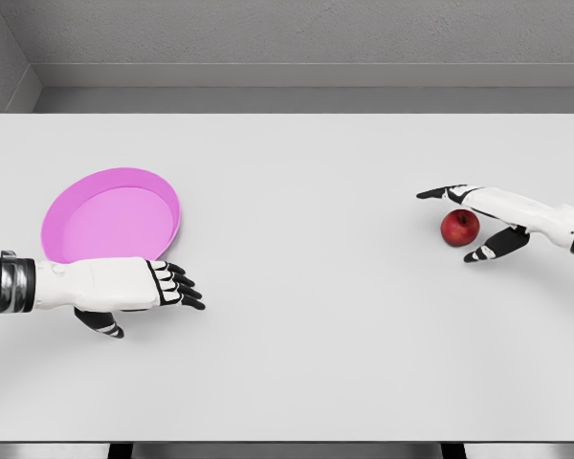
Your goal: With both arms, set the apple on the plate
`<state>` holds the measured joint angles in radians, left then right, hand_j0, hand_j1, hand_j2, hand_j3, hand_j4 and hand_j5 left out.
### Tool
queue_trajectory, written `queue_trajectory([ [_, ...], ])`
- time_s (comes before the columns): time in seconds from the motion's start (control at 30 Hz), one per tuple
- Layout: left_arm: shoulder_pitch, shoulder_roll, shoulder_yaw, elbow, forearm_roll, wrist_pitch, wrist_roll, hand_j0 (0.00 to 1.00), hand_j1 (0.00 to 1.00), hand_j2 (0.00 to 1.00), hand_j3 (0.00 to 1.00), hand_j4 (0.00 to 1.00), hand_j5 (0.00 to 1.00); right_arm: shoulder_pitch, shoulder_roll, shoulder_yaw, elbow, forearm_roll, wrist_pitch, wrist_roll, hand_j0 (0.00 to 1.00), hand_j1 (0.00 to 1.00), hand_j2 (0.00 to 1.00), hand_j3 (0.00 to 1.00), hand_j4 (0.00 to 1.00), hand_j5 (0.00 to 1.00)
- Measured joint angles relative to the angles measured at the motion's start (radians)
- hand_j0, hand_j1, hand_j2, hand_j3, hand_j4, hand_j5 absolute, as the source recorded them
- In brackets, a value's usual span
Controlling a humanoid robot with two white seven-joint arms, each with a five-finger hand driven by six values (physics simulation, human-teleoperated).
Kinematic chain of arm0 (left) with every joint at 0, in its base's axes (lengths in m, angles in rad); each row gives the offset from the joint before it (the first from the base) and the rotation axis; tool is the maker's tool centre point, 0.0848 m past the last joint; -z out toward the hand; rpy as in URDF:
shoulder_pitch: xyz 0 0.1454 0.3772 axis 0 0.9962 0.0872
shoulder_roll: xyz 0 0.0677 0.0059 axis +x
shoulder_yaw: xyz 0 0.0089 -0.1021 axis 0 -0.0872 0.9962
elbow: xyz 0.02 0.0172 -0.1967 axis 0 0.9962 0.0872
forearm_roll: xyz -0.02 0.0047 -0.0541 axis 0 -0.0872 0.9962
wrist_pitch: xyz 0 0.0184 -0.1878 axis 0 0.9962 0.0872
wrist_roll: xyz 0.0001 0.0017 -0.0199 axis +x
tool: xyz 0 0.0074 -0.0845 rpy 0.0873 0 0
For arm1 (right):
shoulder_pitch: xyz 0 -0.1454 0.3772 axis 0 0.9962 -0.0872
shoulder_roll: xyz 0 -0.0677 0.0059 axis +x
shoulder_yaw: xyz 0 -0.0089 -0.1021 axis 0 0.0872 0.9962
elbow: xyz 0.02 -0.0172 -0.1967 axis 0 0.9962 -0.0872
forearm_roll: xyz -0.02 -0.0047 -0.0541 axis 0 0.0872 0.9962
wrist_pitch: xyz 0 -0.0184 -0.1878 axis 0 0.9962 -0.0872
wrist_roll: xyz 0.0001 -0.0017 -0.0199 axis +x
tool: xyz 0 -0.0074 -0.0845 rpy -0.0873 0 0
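A red apple [460, 228] rests on the white table at the right. My right hand [457, 224] is around it with fingers spread, one set of black fingertips [430, 194] beyond it and the thumb [480, 253] on the near side; whether they touch the apple I cannot tell. A pink plate [69, 199] lies at the left. My left hand [177, 287] hovers open just below the plate's near rim, fingers pointing right, holding nothing.
The white table [297, 287] spans the view, with its front edge near the bottom and a grey wall behind. A wide stretch of tabletop separates plate and apple.
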<state>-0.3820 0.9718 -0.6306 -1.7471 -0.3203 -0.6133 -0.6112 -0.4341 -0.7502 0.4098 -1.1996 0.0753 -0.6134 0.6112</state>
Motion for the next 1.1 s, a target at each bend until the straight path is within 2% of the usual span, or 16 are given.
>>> queue_trajectory([
  [0.57, 0.000, 0.000, 0.000, 0.000, 0.000, 0.000, 0.000, 1.00, 1.00, 1.00, 1.00, 1.00, 1.00, -0.017, 0.014, 0.018, 0.034, 0.014, 0.000, 0.000, 0.99, 0.99, 0.99, 0.99, 0.99, 0.99],
  [0.7, 0.000, 0.000, 0.000, 0.000, 0.000, 0.000, 0.000, 1.00, 1.00, 1.00, 1.00, 1.00, 1.00, -0.034, 0.015, 0.019, 0.063, 0.014, 0.000, 0.000, 0.99, 0.99, 0.99, 0.99, 0.99, 0.99],
  [0.83, 0.000, 0.000, 0.000, 0.000, 0.000, 0.000, 0.000, 1.00, 1.00, 1.00, 1.00, 1.00, 1.00, -0.034, 0.015, 0.019, 0.086, 0.016, 0.000, 0.000, 0.92, 0.92, 0.92, 0.92, 0.92, 0.92],
  [1.1, -0.002, 0.000, 0.000, 0.000, 0.000, 0.000, 0.000, 1.00, 1.00, 1.00, 1.00, 1.00, 1.00, -0.037, 0.015, 0.019, 0.093, 0.029, 0.000, 0.000, 0.85, 0.85, 0.85, 0.85, 0.85, 0.85],
])
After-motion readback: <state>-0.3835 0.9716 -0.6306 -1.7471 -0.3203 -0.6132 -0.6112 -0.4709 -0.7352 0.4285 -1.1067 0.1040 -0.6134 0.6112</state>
